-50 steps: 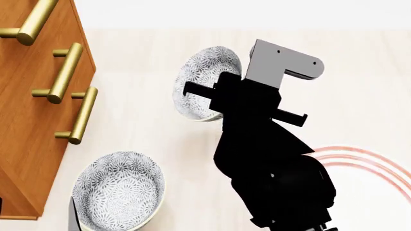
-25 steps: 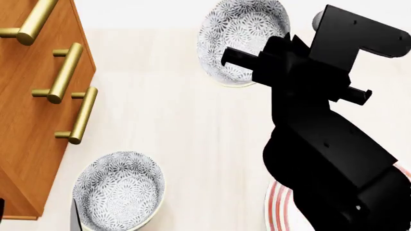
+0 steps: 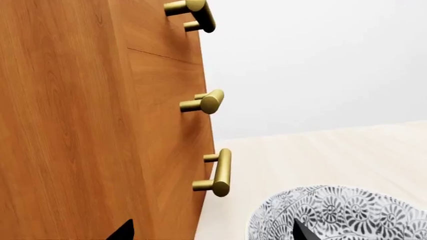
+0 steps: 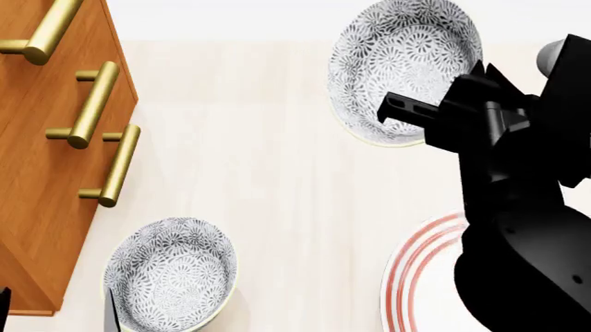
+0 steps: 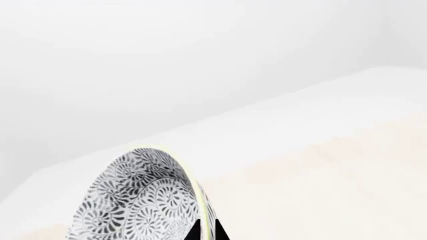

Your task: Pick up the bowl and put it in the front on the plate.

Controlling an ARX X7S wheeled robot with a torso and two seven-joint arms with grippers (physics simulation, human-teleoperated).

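The bowl (image 4: 402,66), grey-and-white floral with a pale rim, hangs tilted in the air at the upper middle of the head view. My right gripper (image 4: 420,117) is shut on its rim. In the right wrist view the two black fingertips pinch the pale rim of the bowl (image 5: 143,200), one inside and one outside, at my right gripper (image 5: 207,234). The plate (image 4: 416,263), white with red rings, lies at the lower right, mostly hidden by my right arm. My left gripper (image 3: 212,235) is open, its fingers wide apart.
A second floral bowl (image 4: 171,273) stands on the pale counter at the lower left, beside my left gripper (image 4: 55,310); it also shows as a bowl (image 3: 340,215) in the left wrist view. A wooden cabinet (image 4: 41,173) with brass handles (image 4: 115,166) lines the left side.
My right arm has carried the bowl to the right and further up in the head view, uncovering more of the plate's red-ringed rim. The lower-left bowl and the left gripper have stayed put.
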